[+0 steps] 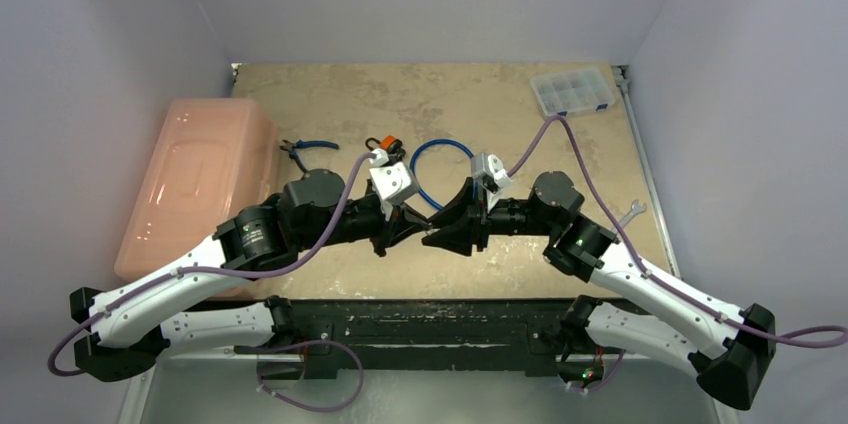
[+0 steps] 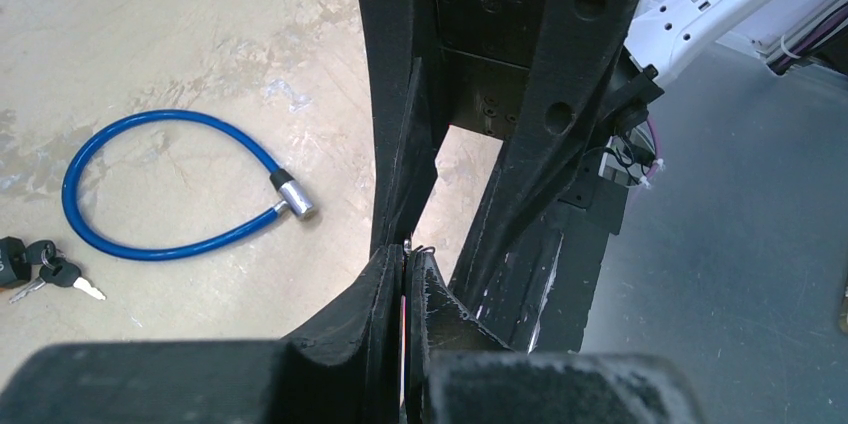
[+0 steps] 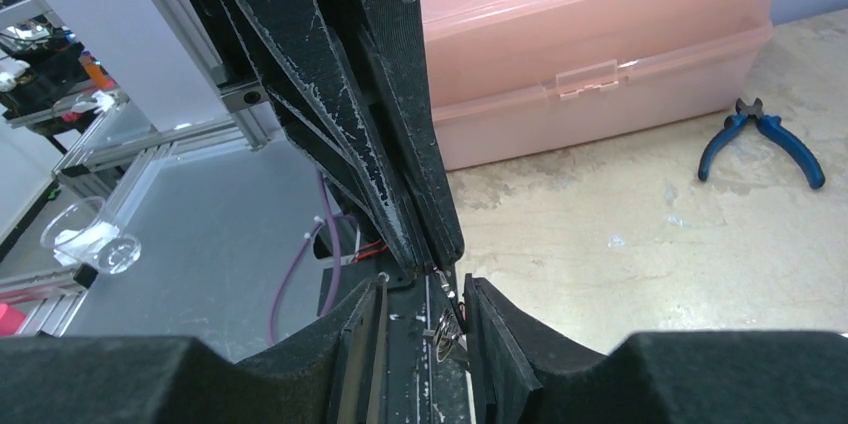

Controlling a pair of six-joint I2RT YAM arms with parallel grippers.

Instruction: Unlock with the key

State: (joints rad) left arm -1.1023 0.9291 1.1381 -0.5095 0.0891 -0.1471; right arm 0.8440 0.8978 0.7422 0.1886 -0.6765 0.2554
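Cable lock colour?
The cable lock is blue, with a silver metal end; it shows best in the left wrist view.

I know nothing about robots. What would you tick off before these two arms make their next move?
1. The left gripper is closed on the small metal piece: ok.
2. The right gripper grips that piece: not ok, its fingers stand apart on either side of it.
3. That piece is the key: cannot tell, too small.
4. The blue cable lock lies flat on the table, unheld: ok.
5. The keyhole in its metal end is in view: cannot tell.
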